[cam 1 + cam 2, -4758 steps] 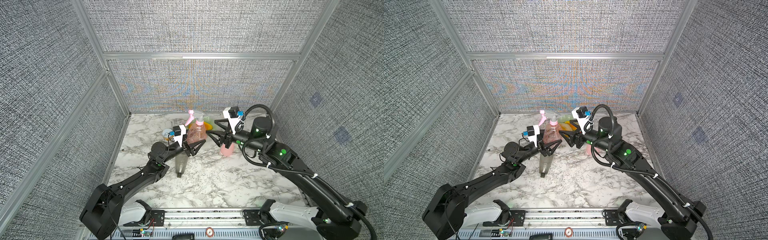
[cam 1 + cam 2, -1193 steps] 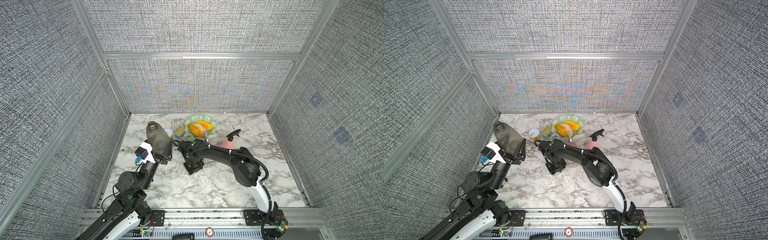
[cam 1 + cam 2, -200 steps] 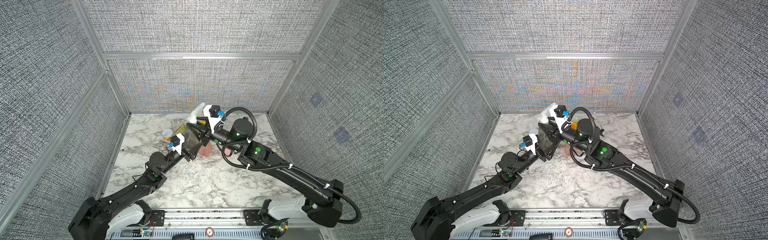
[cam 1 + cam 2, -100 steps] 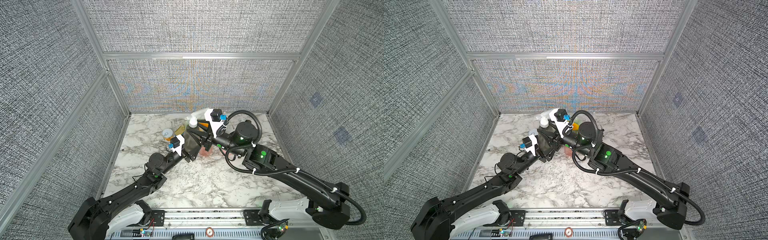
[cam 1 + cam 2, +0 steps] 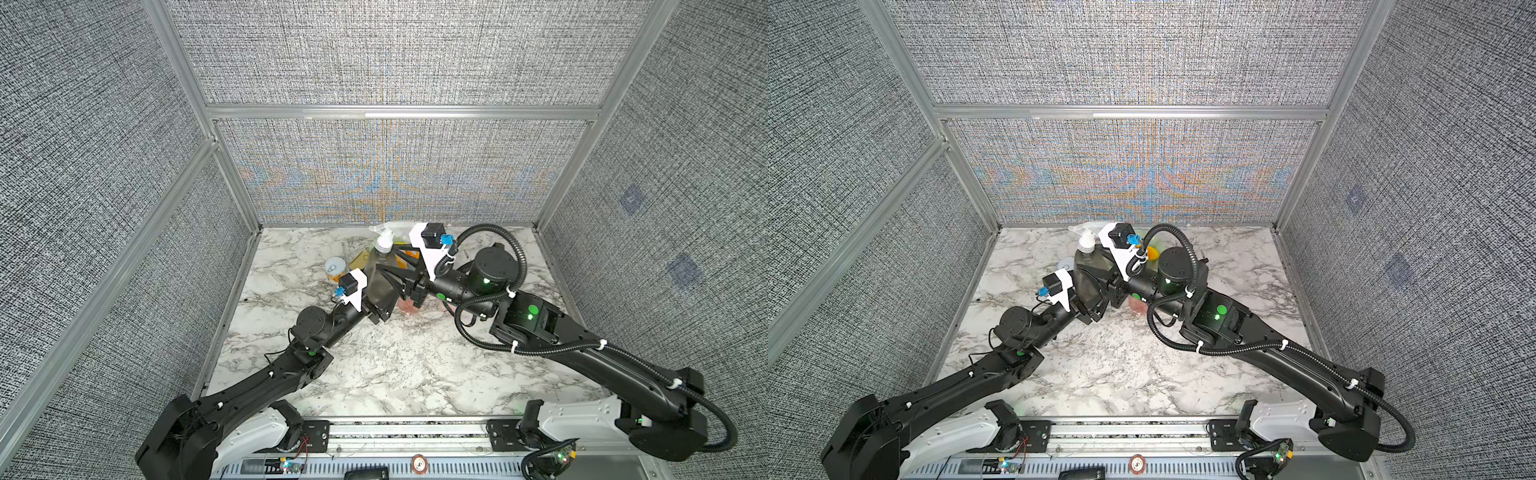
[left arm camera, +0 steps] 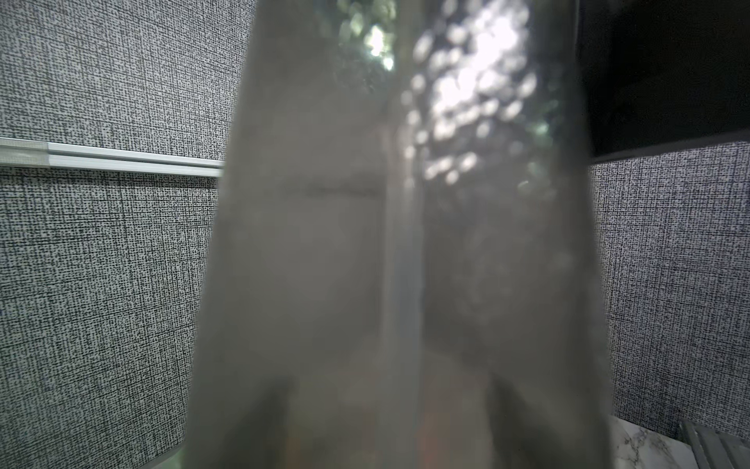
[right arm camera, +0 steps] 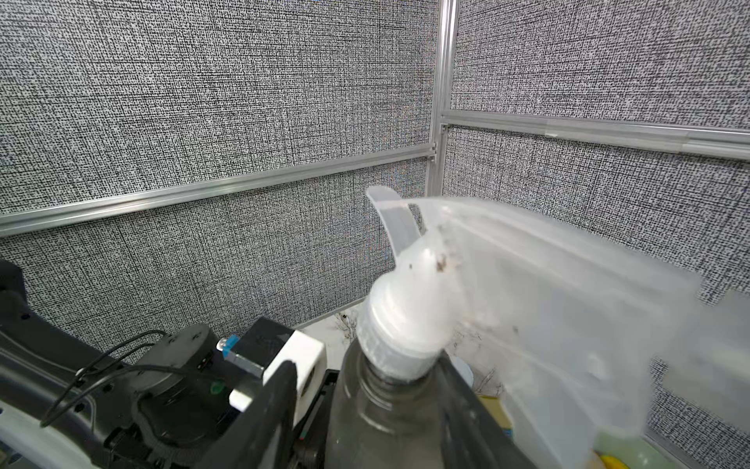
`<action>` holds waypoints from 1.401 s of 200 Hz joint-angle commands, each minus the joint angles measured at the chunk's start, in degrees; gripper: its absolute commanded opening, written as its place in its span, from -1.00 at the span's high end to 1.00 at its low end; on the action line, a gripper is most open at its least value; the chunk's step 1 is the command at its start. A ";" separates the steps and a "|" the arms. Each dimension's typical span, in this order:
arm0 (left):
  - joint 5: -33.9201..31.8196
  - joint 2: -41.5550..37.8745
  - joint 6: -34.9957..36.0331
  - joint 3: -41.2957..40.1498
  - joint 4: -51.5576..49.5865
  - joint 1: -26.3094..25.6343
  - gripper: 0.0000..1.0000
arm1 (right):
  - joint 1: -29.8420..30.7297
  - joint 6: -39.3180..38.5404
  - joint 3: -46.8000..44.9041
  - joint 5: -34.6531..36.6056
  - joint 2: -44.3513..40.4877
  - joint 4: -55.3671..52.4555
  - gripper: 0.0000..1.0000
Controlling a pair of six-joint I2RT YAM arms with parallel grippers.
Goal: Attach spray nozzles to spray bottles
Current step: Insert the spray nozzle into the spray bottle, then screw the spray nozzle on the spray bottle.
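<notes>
The grey bottle hangs in the air over the back middle of the desk, its base gripped by the left claw. The whitish nozzle sits on its neck; whether it is screwed home I cannot tell. The right claw stands open and holds nothing. It has a finger on either side of the bottle's shoulder, just under the nozzle's collar.

A second ago the right claw pinched the nozzle at the neck. Now it has let go and dropped to the shoulder. Six seconds ago the left claw held the bottle bare, well off to the left. Its grip on the base is unchanged.

The desk is white marble with grey veins, shut in by grey woven walls in aluminium frames. A can stands on the desk just beyond the left wrist. A pink bottle lies partly hidden below the right claw.

The grey bottle's long axis runs near upright, with the neck up and leaning a little toward the back wall. The dip tube shows as a pale line down its middle. The nozzle's spout seems to point to the robot's right.
</notes>
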 commanded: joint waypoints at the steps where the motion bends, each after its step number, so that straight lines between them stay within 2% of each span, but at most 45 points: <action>1: -0.59 -0.45 0.49 0.07 3.07 -0.06 -0.27 | 0.49 -0.88 0.80 -0.65 0.29 -3.54 -0.11; 80: -1.65 -1.65 0.32 -0.43 3.97 0.03 -0.27 | 1.03 -0.94 1.70 -0.33 -0.13 -7.61 -0.12; 142: -1.88 -1.67 0.01 -0.50 4.30 -0.03 -0.26 | 1.51 -0.56 1.53 -3.56 0.09 -10.11 -0.12; 174: -2.67 -1.58 0.27 -0.59 4.08 0.03 -0.25 | 1.95 0.30 -1.43 -4.82 -1.99 -12.81 -0.09; 223: -3.31 -0.80 0.19 -0.50 3.77 0.03 -0.25 | 1.91 2.55 -8.45 -0.17 -8.00 -16.23 -0.01; 269: -2.48 -0.35 0.05 -0.32 3.43 -0.01 -0.25 | -1.78 0.82 -6.26 0.81 -11.42 -17.46 -0.02; 280: -2.16 -0.48 0.00 -0.19 3.17 0.03 -0.24 | -4.19 0.43 -5.08 -1.07 -11.86 -16.71 -0.11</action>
